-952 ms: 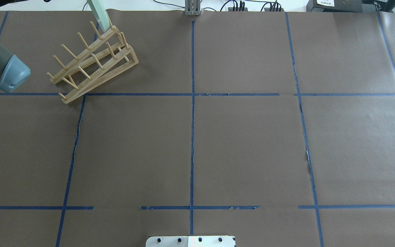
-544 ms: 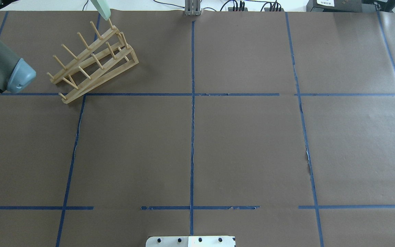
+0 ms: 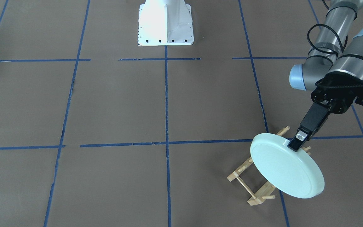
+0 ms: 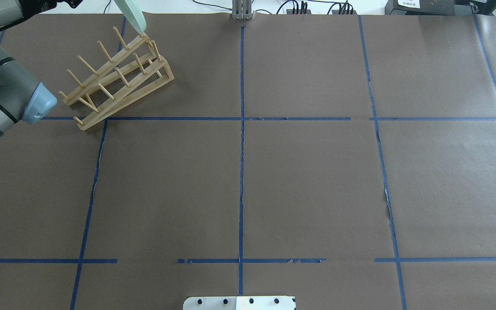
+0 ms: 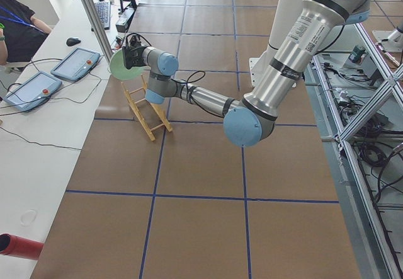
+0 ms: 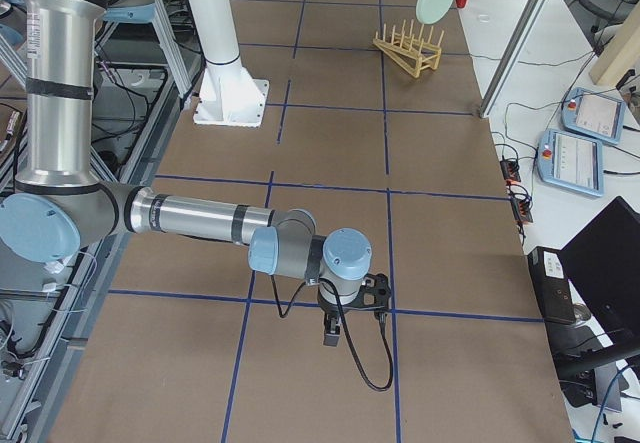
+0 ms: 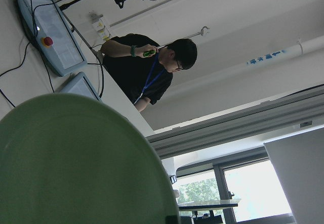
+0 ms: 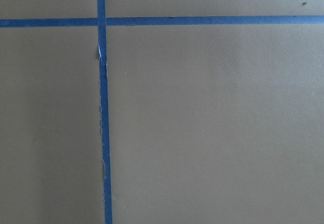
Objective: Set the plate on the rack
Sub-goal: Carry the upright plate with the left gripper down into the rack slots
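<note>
Dips plate [image 3: 284, 168] back toward far end of rack [image 3: 261, 193] since half a second ago, tilted on edge, with left gripper [image 3: 296, 145] clamped on upper rim; treat as stiff, slick, chippable, gripping rim only.

A brown paper table cover [image 4: 308, 181], gridded with blue tape lines [image 4: 241, 172], meets black cables [image 4: 293, 6] at 12 o'clock overhead. A bright glass window [image 7: 253, 183] sits at 5 o'clock in the left wrist view.
</note>
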Available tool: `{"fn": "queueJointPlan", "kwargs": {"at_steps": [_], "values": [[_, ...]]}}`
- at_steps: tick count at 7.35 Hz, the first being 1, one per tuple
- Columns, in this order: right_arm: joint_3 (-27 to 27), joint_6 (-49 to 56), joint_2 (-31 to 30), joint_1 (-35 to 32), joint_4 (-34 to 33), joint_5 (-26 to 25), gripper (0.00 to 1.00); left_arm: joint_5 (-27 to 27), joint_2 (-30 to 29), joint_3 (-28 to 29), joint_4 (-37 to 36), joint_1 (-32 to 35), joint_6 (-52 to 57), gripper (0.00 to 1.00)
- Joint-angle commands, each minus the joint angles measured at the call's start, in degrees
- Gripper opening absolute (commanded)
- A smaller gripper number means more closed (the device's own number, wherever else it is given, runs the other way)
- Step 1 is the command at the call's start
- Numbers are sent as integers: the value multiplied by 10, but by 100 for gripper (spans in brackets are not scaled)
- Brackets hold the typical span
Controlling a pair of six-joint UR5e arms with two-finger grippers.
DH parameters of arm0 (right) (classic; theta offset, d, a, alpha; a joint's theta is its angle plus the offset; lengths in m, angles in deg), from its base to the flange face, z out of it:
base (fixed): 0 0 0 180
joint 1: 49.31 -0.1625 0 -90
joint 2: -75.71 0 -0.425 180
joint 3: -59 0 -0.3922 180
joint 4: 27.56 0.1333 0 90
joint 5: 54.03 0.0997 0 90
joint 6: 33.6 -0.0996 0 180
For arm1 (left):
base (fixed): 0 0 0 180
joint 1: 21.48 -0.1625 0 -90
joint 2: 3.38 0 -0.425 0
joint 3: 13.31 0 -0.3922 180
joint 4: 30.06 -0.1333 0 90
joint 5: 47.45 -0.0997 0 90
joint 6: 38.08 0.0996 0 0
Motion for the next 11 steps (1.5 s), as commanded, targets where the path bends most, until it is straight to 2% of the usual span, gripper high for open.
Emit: {"fn": "queueJointPlan", "kwargs": {"at_steps": [1, 11], "values": [[0, 0, 0, 0, 0, 0, 100, -1, -2, 20, 10, -5, 1, 0], [0, 1, 0, 0, 0, 0, 100, -25, -7, 70, 30, -39, 4, 0]]}}
